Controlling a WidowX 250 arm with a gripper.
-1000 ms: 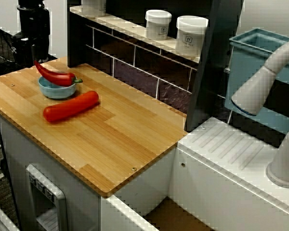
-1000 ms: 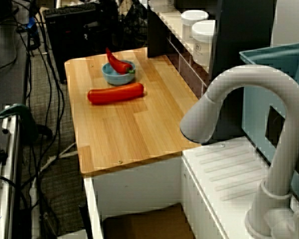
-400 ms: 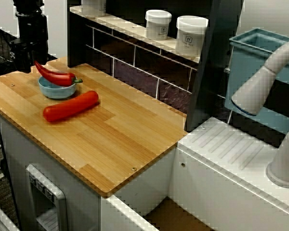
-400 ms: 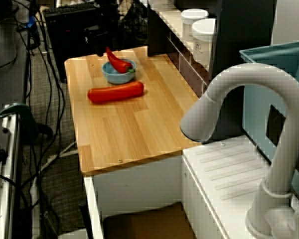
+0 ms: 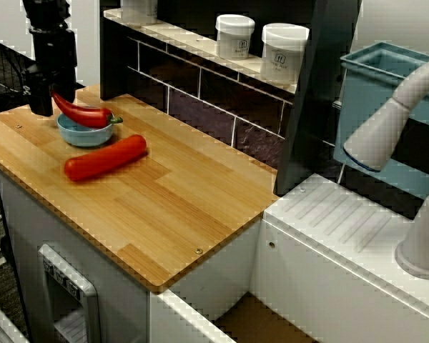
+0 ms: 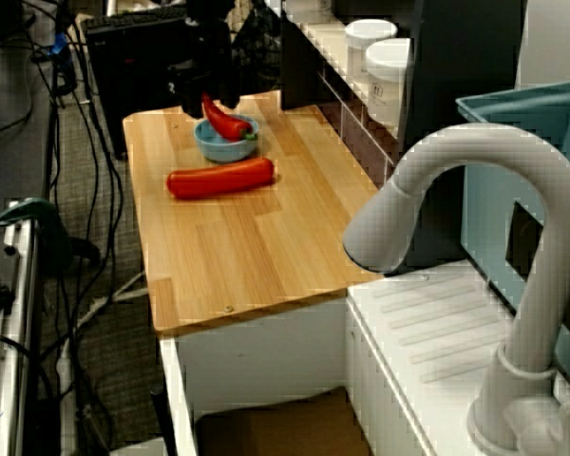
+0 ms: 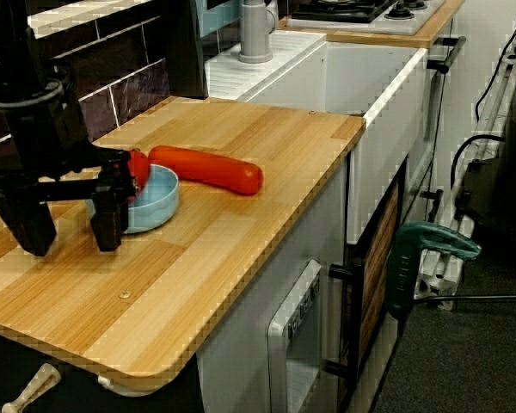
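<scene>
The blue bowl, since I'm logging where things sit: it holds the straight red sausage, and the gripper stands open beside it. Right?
Not quite: the blue bowl holds the curved red chili; the straight red sausage lies on the wooden counter beside it, as the view facing the shelf shows. The gripper does stand open beside the bowl.

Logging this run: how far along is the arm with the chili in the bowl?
Not done yet: the gripper hangs open at the raised tip of the red chili, which lies across the blue bowl. In hand: nothing gripped yet. Left: probably closing on the chili. The long red piece lies apart on the counter.
</scene>
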